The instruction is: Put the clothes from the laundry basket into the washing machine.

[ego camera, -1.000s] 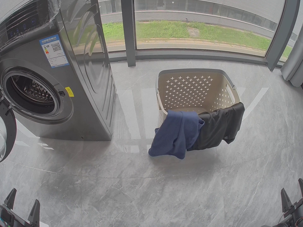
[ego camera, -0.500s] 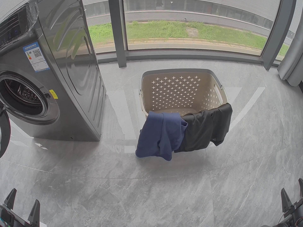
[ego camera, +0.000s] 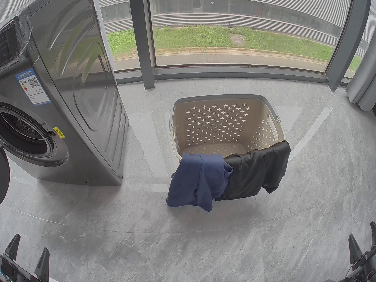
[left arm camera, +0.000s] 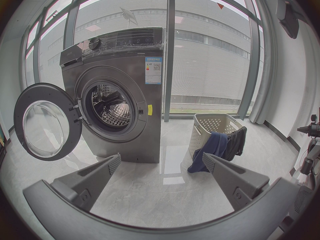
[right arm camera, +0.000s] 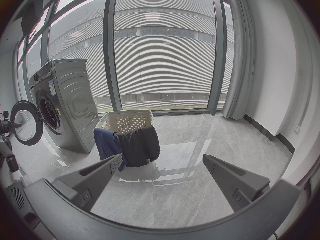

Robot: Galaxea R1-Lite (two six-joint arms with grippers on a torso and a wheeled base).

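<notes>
From the head view, the laundry basket (ego camera: 219,120) stands on a floor (ego camera: 156,232) of glossy, grey-veined stone tile, to the right of the washing machine (ego camera: 82,79) and apart from it. It is a cream plastic tub with rounded corners, a grey rim and star-shaped holes punched through its walls. Two soft, crumpled garments hang over its near rim and down the outside: the blue garment (ego camera: 197,179) on the left and the black garment (ego camera: 254,169) overlapping it on the right. Whether the blue hem touches the floor is hard to tell. The machine is a dark grey metal box with a ribbed side panel, and the frame edge cuts off its front, so only part of the round opening shows. At the bottom corners the dark pointed tips of the left gripper (ego camera: 30,244) and right gripper (ego camera: 362,234) stick up, each pair parted with nothing between. From the left wrist view the machine faces the camera, its round glass door (left arm camera: 46,120) swung wide and the perforated steel drum (left arm camera: 111,105) visible inside. The basket sits beside it with both garments draped over, and this arm's two wedge-shaped fingers are spread and empty. From the right wrist view the basket's bottom is hidden behind the hanging cloth, and the fingers here are likewise spread wide, holding nothing.
</notes>
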